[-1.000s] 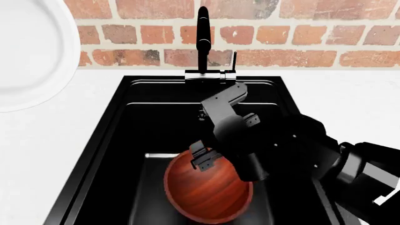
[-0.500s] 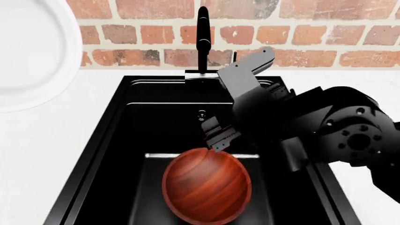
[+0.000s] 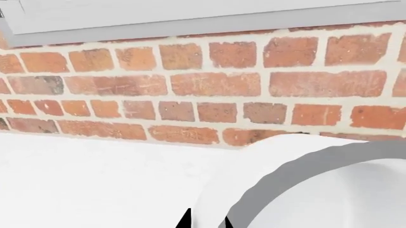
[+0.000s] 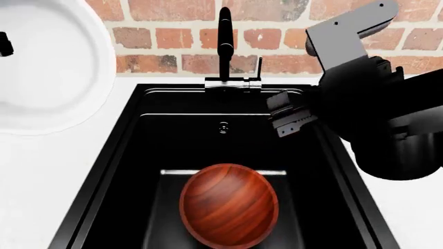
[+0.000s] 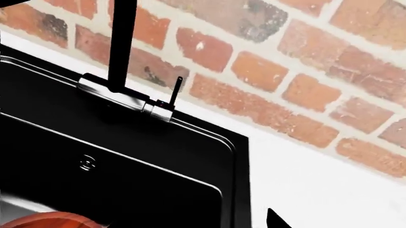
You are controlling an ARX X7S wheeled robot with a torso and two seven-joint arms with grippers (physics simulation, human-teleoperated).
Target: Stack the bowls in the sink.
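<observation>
The wooden bowl (image 4: 229,205) lies in the sink (image 4: 138,150); right fingers (image 4: 289,122) empty, left's state unclear.

We observe the wood-grain bowl (image 4: 229,204) resting in the lower basin of the sink (image 4: 124,155), at six o'clock. The faucet (image 4: 225,44) stands at twelve o'clock against the brick wall (image 4: 166,36). Our right gripper (image 4: 287,118) hangs at about three o'clock above the sink's right rim, jaws apart, holding nothing, well clear of the bowl. The white plate (image 4: 52,67) fills the ten o'clock corner over the white counter (image 4: 41,171); what holds it is mostly out of frame.
</observation>
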